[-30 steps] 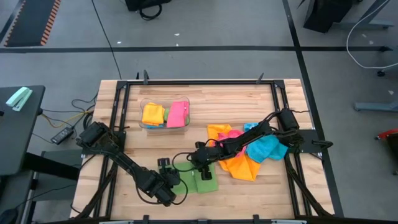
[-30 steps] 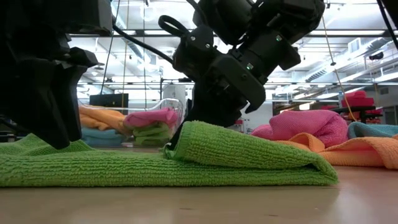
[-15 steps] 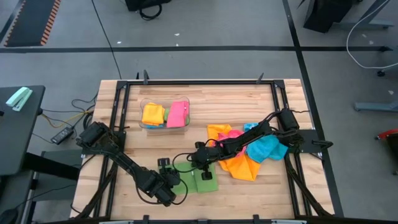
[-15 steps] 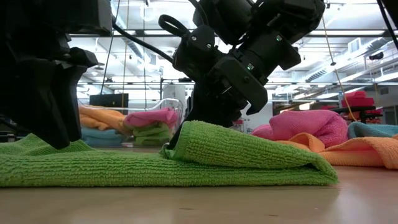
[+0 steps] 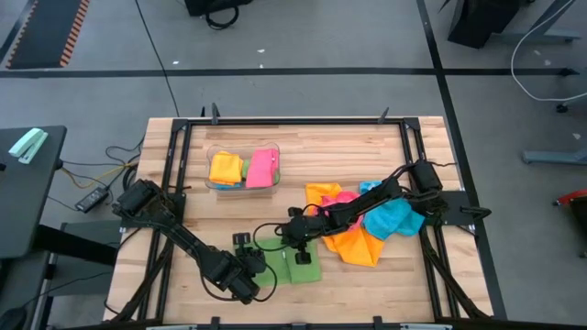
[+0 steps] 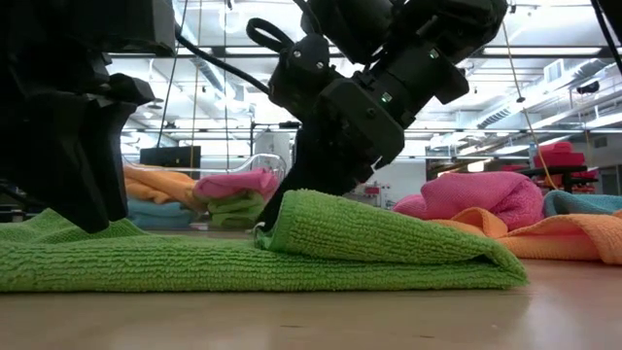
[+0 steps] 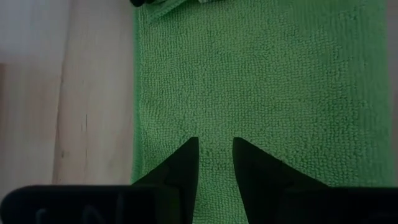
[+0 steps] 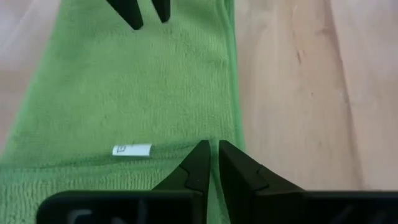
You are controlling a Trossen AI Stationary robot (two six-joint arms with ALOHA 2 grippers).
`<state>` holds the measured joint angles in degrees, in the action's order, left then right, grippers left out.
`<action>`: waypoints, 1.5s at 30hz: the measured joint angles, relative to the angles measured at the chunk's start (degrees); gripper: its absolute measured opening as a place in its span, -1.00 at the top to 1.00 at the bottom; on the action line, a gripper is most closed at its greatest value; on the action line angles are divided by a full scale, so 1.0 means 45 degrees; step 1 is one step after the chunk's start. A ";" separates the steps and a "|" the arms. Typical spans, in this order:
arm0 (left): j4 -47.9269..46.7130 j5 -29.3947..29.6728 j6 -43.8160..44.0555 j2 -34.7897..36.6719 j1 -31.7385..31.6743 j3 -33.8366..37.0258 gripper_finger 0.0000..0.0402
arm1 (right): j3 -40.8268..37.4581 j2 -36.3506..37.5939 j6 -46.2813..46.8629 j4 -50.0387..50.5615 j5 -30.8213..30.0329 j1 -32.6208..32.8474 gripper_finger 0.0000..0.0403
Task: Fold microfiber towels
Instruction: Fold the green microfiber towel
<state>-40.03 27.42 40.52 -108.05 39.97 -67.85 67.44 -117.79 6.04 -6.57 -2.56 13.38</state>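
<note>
A: High view first. Where is the towel being worked?

B: The green towel point(image 5: 292, 263) lies near the front edge of the wooden table point(image 5: 367, 147), between both grippers. The other towels point(image 5: 367, 225), orange, pink and blue, are heaped to its right, and several folded ones sit in the clear bin point(image 5: 244, 170).

A: The right gripper point(image 8: 210, 155)?

B: Its fingers are pinched nearly together on a folded edge of the green towel, beside a small white label point(image 8: 132, 150).

A: And the left gripper point(image 7: 215, 146)?

B: It presses down on the towel's other end, fingers a narrow gap apart; whether they grip the cloth, I can't tell.
</note>
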 joint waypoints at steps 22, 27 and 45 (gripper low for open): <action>0.0209 0.0000 -0.0297 0.0000 0.0000 0.0000 0.47 | 0.0136 -0.0075 -0.0496 -0.0515 0.1427 -0.0261 0.43; 0.0238 0.0000 -0.0292 0.0000 0.0000 0.0000 0.47 | 0.0030 -0.0081 -0.0710 -0.0621 0.1354 -0.0305 0.15; 0.0243 -0.0005 -0.0258 0.0000 0.0000 0.0000 0.47 | -0.0772 -0.0081 -0.0841 -0.0748 0.0766 -0.0305 0.62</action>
<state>-38.94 27.40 39.35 -108.05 39.97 -67.85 63.97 -118.15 2.26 -9.94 0.89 12.01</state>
